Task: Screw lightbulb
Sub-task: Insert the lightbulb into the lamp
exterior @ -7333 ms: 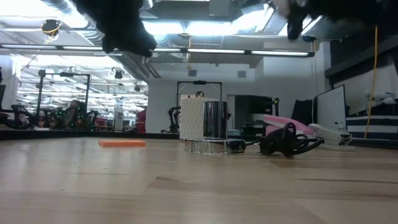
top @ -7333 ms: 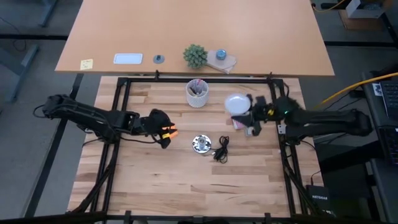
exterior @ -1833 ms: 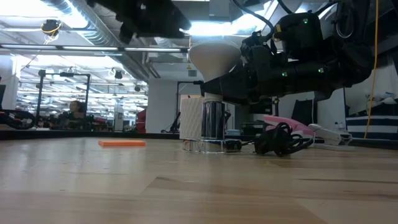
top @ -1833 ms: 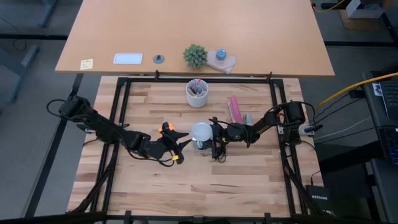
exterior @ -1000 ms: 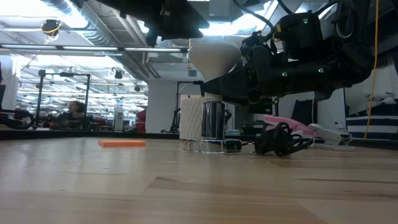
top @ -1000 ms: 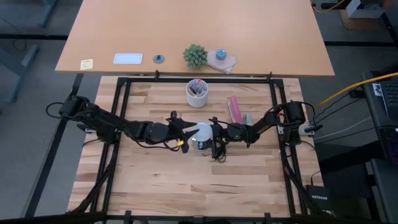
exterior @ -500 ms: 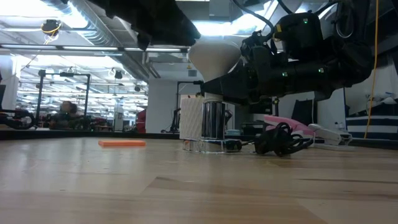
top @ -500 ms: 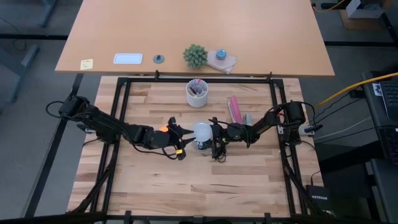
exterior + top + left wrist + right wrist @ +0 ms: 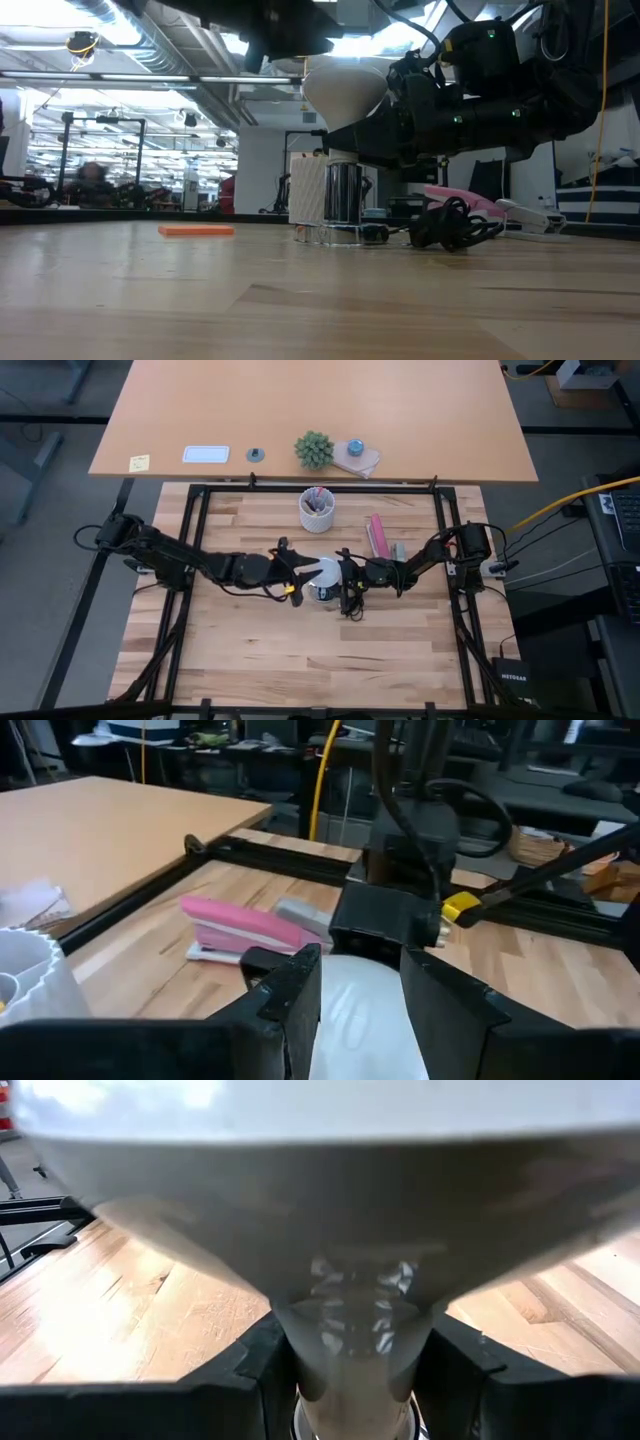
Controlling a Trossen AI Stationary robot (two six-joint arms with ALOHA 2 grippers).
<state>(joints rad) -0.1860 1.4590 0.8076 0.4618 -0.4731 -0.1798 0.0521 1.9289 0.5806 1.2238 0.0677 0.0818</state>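
The white lightbulb [image 9: 323, 571] stands upright with its wide round end up. Its narrow base sits in the silvery fitting [image 9: 342, 192], which rests on the table with its black cord [image 9: 455, 225] beside it. My left gripper [image 9: 303, 574] reaches in from the table's left and sits at the bulb's rounded top [image 9: 360, 1015]. My right gripper [image 9: 345, 574] reaches in from the table's right, lower down, and is shut on the bulb's neck [image 9: 358, 1335]. My left gripper has its two fingers [image 9: 292, 990] part open just above the bulb's rounded top [image 9: 362, 1005], with nothing between them. They come nearly level from the table's left, just above the dome [image 9: 312, 68]. My right gripper pinches the bulb's narrow neck [image 9: 355, 1365], just above the fitting, between its two fingers [image 9: 268, 1365]. The fingers come level from the table's right and lie across the upright bulb. The bulb's base stays in the fitting [image 9: 350, 1428].
A white cup of pens [image 9: 317, 510] stands toward the far edge, and a pink flat object [image 9: 378, 535] lies to the far right of the bulb. An orange strip [image 9: 195, 230] lies at the far left in the low view. Black frame rails [image 9: 190, 540] border the tabletop.
My left gripper moved in from the table's left to the bulb's top. My right gripper brought the bulb down into the fitting, which stayed where it was.
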